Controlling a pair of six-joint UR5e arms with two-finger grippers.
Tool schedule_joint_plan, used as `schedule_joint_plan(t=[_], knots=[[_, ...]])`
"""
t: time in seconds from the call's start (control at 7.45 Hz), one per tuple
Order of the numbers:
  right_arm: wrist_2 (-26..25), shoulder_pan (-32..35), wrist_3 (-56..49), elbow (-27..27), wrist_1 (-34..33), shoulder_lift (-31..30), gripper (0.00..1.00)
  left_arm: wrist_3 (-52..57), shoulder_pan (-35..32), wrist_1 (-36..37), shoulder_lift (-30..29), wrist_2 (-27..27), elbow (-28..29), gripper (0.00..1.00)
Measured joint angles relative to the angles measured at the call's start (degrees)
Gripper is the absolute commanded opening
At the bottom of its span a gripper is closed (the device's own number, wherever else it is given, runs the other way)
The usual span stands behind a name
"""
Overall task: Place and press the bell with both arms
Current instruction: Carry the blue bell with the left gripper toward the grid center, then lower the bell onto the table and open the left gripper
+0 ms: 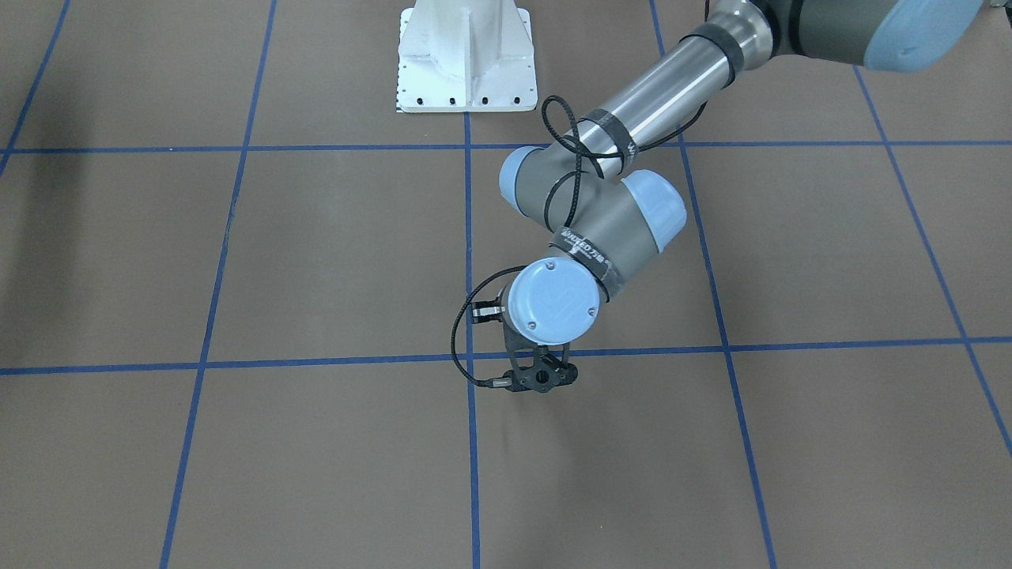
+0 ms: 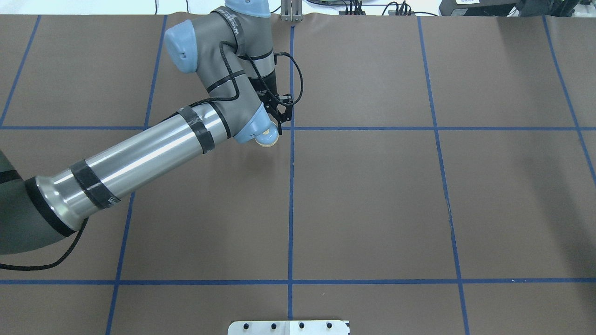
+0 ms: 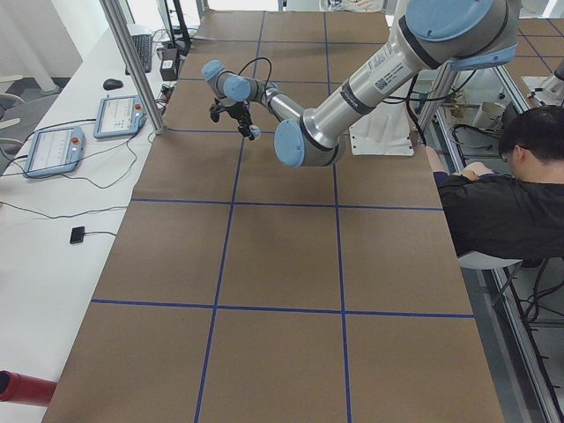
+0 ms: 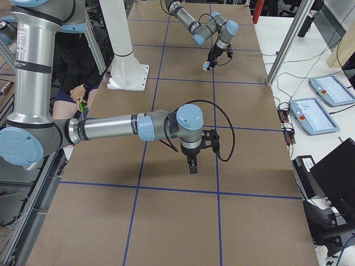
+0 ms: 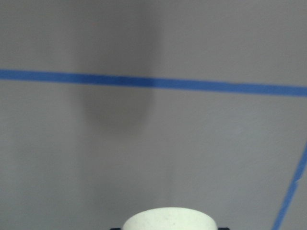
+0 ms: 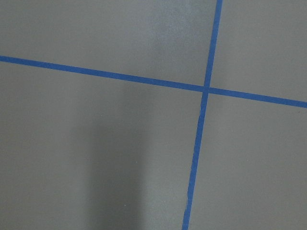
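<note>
My left gripper [image 2: 278, 122] reaches to the far middle of the table, just left of a blue tape crossing, and is shut on the bell [image 2: 267, 137]. A cream and beige disc of the bell peeks out below the wrist cap. In the left wrist view the bell's cream round part [image 5: 168, 219] fills the bottom centre, above a blurred shadow on the brown table. From the front, the left gripper [image 1: 544, 378] points down and hides the bell. My right gripper [image 4: 191, 163] shows only in the exterior right view, pointing down over bare table. I cannot tell whether it is open or shut.
The white pedestal [image 1: 466, 55] stands at the robot's side of the table. A person [image 3: 502, 207] leans at the table's edge beside it. Control tablets [image 3: 53, 150] lie on the side bench, behind a metal post [image 3: 132, 62]. Blue tape lines [image 6: 204, 88] grid the brown table.
</note>
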Motion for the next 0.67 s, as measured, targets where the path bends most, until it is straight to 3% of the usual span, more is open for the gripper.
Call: schedule_joint_plan(t=[0.27,0.4,0.67], knots=[[0.48,0.00,0.79,0.05,0.02,0.00,1.00,-4.31,2.27,-4.94,-1.74,0.25,2.99,0.45],[0.74,0.00,1.63,0.19,0.06,0.00,1.00,-5.90,2.95,-7.80,-1.94,0.92,4.29,0.54],[0.95,0.00,2.14,0.32,0.08,0.00,1.00,-6.77,3.36,-9.81,-2.04,2.63,5.30,0.96]])
